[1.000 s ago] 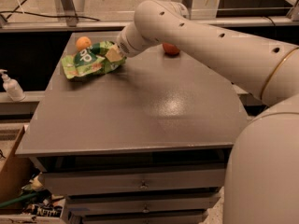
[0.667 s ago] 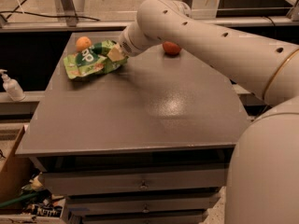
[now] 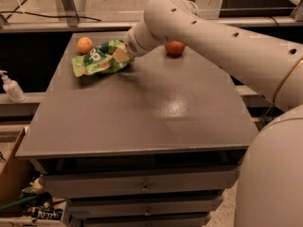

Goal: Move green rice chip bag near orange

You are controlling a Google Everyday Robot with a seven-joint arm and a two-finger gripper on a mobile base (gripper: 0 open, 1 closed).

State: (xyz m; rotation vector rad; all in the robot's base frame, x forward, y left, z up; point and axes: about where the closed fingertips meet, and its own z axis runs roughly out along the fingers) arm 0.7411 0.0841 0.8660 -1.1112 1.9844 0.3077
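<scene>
The gripper (image 3: 121,55) is closed on the right end of the green rice chip bag (image 3: 94,61). The bag's long axis extends leftward, and the orange (image 3: 84,45) lies just beside its upper-left edge.

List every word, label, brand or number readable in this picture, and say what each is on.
On the green rice chip bag: white lettering in its dark green circle, too blurred to quote.
On the pump bottle at the left edge: no legible label.
On the dark packaging on the floor, lower left: pale print, too small to read.
On the gripper, at the bag's right end: no markings visible.
No other text shows.
</scene>
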